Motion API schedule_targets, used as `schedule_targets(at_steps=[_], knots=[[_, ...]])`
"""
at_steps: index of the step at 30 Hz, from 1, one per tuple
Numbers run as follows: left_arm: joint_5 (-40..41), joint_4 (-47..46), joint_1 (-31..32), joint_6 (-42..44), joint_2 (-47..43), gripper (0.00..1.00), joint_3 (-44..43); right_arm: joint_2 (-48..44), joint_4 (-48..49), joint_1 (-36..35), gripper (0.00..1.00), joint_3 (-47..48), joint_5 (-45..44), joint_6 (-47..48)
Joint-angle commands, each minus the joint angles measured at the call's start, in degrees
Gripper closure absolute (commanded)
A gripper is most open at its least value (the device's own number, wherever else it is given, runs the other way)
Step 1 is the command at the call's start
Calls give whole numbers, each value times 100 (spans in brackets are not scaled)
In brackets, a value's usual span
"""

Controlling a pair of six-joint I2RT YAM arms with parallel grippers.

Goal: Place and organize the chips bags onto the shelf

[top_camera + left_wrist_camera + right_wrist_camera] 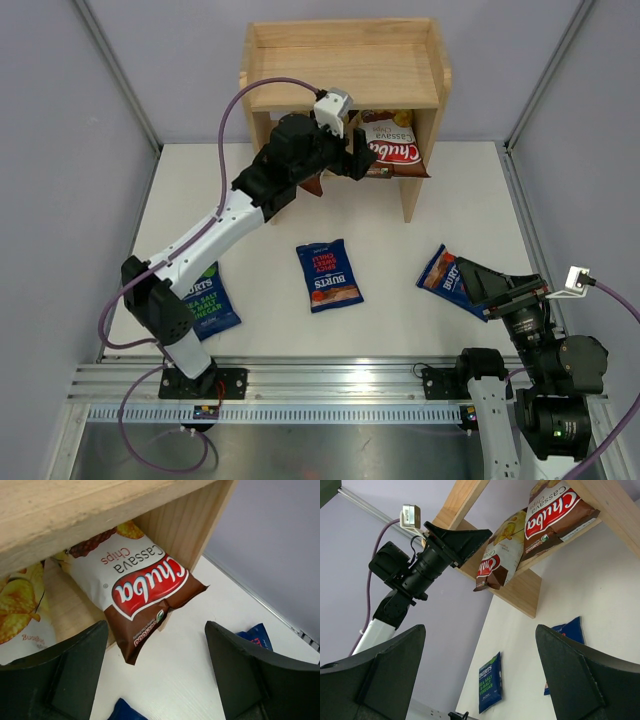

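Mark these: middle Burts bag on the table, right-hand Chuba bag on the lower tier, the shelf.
middle Burts bag (329,276): top view, centre of its front.
right-hand Chuba bag (145,587): left wrist view, on the red logo.
shelf (340,65): top view, bare top-tier board.

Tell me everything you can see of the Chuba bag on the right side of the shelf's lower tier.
The Chuba bag is a glossy pouch. It is white with "Cassava Chips" lettering, a red logo in white script, a brown end band and chip pictures at the far end. It lies flat on the lower tier of the wooden shelf, against the right side panel, its brown end overhanging the front edge. The other Chuba bag lies alongside; I cannot tell if they touch. The left gripper hangs open before it, not touching.
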State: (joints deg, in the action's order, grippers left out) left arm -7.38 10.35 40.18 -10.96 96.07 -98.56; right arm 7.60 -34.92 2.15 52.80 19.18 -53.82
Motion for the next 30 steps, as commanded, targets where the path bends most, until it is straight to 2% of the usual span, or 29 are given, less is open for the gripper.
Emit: schedule_targets(at_steps=[1, 3, 6, 8, 12, 15, 18, 24, 27, 28, 30], knots=[[596, -174, 77, 104, -342, 21, 258, -56, 275, 13, 1, -24, 147, -41], [929, -182, 95, -19, -641, 33, 564, -65, 266, 13, 1, -41, 147, -40], [1361, 124, 112, -310, -975, 39, 768, -91, 257, 13, 1, -59, 139, -40], [1729, 152, 235, -371, -1204, 41, 1136, -100, 266, 13, 1, -76, 130, -23], [1704, 221, 315, -424, -1618, 44, 1630, -92, 336, 13, 1, -138, 165, -75], [1906, 704, 306, -354, -1425, 50, 1376, -83, 424, 13, 1, -191, 226, -154], [1740, 837, 297, -74, -1179, 56, 1191, -109, 407, 13, 1, -191, 200, -137], [1529, 1022, 200, 225, -415, 60, 462, -83, 415, 13, 1, -173, 200, -137], [2002, 925, 192, 305, -116, 66, 295, -83, 389, 13, 0, -147, 183, -93], [2456, 855, 192, 340, -54, 69, 259, -91, 372, 13, 1, -129, 157, -93], [2784, 776, 192, 393, 165, 69, 180, -100, 363, 13, 1, -120, 147, -85]])
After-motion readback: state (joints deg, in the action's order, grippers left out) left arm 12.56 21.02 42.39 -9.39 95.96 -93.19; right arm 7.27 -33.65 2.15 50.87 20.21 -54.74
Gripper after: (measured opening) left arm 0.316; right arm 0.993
